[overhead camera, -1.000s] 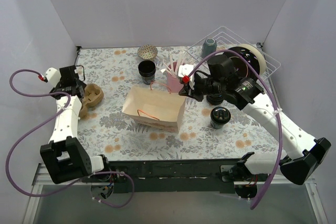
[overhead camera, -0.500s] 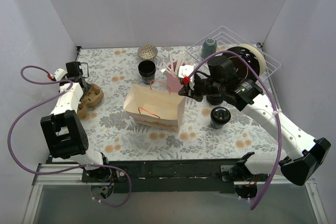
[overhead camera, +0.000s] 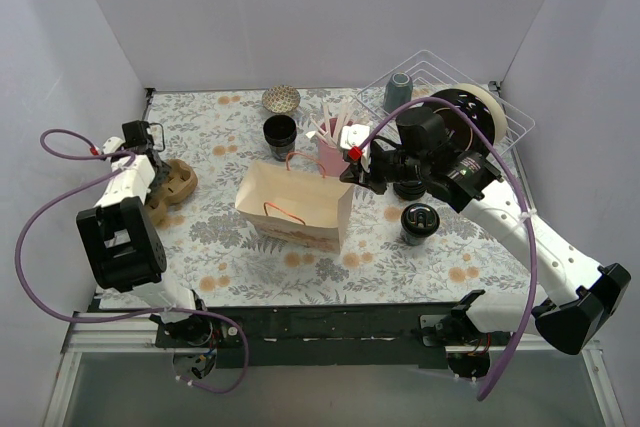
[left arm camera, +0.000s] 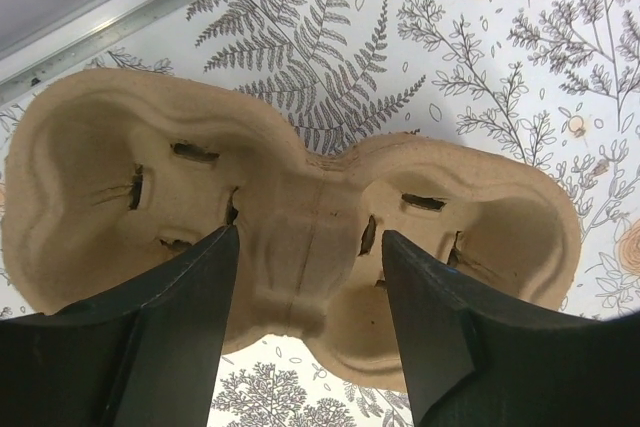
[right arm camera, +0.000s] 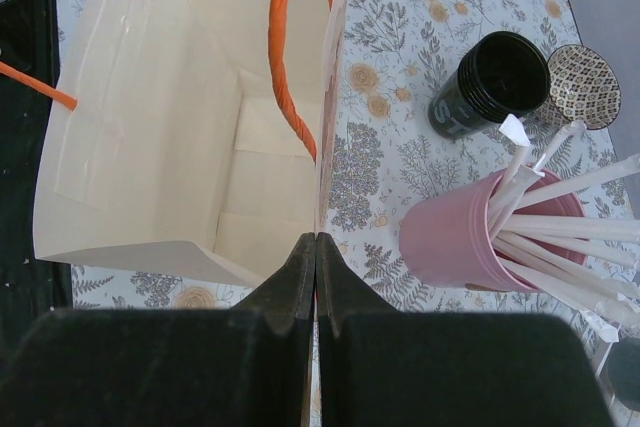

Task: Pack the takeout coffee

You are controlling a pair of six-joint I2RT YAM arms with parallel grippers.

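The takeout coffee (overhead camera: 420, 219) stands toward the counter's (overhead camera: 480, 262) near-right corner from the right tool (overhead camera: 345, 175), which is clenched on the paper bag (overhead camera: 295, 209); the left tool (left arm camera: 310, 237) is released.

Top camera, behind the bases, looks down on the whole table (overhead camera: 400, 267). Left wrist camera hangs close over the cup carrier (left arm camera: 300, 237), right wrist camera over the paper bag (right arm camera: 150, 97); top shows both.

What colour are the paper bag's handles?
Orange. The paper bag handles show best in the right wrist view.
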